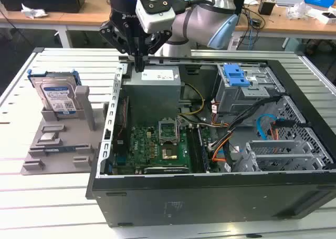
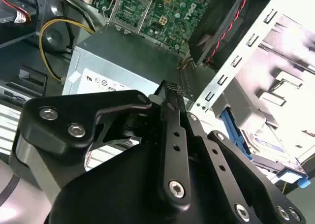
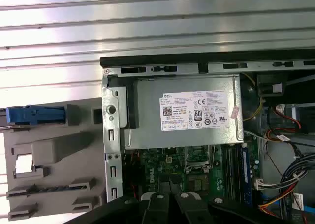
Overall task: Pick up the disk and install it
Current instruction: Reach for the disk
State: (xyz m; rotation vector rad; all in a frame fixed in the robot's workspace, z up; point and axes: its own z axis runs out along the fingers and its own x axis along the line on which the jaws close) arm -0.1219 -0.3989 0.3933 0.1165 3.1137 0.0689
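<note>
Black gripper (image 1: 139, 64), fingers together on nothing, over grey power-supply box (image 1: 152, 89); silver blue-framed disk (image 1: 56, 96) stands upright, well apart toward the exterior view's left.

The disk (image 1: 56, 100) stands upright in its grey holder (image 1: 52, 149) on the worktop (image 1: 42, 207), with open air above it. The case wall (image 1: 111, 118) rises between it and the gripper (image 1: 139, 65); cables (image 1: 236, 124) crowd the case interior toward the exterior view's right.
</note>
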